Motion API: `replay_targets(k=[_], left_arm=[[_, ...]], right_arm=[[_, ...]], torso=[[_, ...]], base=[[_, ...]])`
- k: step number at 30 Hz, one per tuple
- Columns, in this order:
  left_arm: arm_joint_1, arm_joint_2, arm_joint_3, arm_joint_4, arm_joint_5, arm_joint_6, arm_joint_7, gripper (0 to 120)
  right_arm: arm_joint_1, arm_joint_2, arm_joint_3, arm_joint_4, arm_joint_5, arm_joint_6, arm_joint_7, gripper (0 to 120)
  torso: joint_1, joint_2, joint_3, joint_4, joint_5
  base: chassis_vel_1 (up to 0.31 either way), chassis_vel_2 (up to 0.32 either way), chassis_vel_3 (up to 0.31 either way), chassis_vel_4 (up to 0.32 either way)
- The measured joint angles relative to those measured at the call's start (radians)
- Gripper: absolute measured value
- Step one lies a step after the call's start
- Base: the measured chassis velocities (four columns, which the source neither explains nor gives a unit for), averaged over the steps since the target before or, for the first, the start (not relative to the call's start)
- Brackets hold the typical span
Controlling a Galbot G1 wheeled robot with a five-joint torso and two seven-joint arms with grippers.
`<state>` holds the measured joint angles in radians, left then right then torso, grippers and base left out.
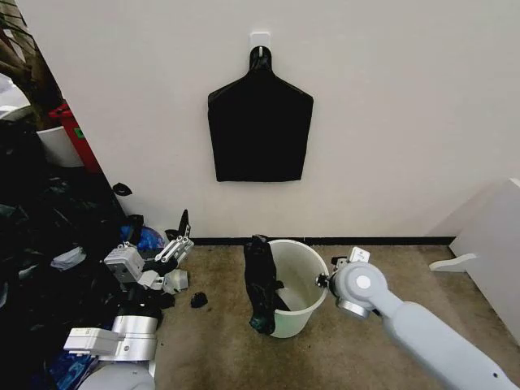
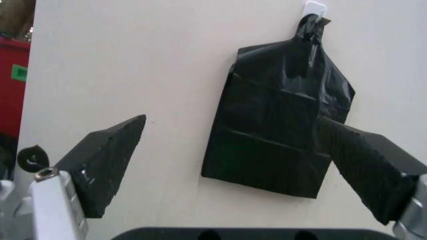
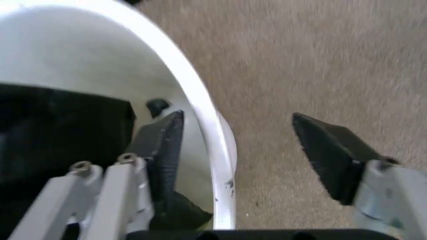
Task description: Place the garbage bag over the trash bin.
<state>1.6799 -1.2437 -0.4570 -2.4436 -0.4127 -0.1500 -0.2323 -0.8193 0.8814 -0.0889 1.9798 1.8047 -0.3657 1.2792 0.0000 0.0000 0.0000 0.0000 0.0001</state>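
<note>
Standing on the carpet, the trash bin (image 1: 296,284) is sitting just left of the right hand (image 3: 233,145), whose partly open fingers are straddling its rim. The garbage bag (image 1: 260,284) is hanging over the bin's left side. The left hand (image 2: 230,165), spread wide, is pointing at a flat black bundle (image 2: 280,130) on the wall.

Bag (image 1: 260,284) draped over bucket (image 1: 302,280) rim, left of right gripper (image 3: 237,150); rim between its spread fingers.
</note>
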Motion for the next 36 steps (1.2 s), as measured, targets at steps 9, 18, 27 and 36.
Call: replay_targets(k=[9,18,27,36], left_arm=[[-0.013,0.02,-0.034,0.042,-0.03,0.006,0.0,100],[-0.013,0.081,-0.163,0.167,-0.059,0.145,0.088,100],[-0.007,0.099,-0.163,0.174,-0.058,0.214,0.078,100],[-0.002,0.098,-0.161,0.159,-0.056,0.208,0.077,100]], right_arm=[[-0.093,-0.084,0.109,0.181,-0.144,-0.087,-0.24,97],[-0.198,0.006,0.209,0.21,-0.236,-0.293,-0.599,100],[-0.163,0.1,0.149,0.138,-0.277,-0.323,-0.603,99],[-0.14,0.132,0.111,0.081,-0.289,-0.326,-0.604,79]], torso=[[0.0,0.0,0.0,0.0,-0.0002],[0.0,0.0,0.0,0.0,-0.0002],[0.0,0.0,0.0,0.0001,-0.0003],[0.0,0.0,0.0,0.0001,-0.0002]], base=[[0.0,0.0,0.0,0.0],[0.0,0.0,0.0,0.0],[0.0,0.0,0.0,0.0],[0.0,0.0,0.0,0.0]])
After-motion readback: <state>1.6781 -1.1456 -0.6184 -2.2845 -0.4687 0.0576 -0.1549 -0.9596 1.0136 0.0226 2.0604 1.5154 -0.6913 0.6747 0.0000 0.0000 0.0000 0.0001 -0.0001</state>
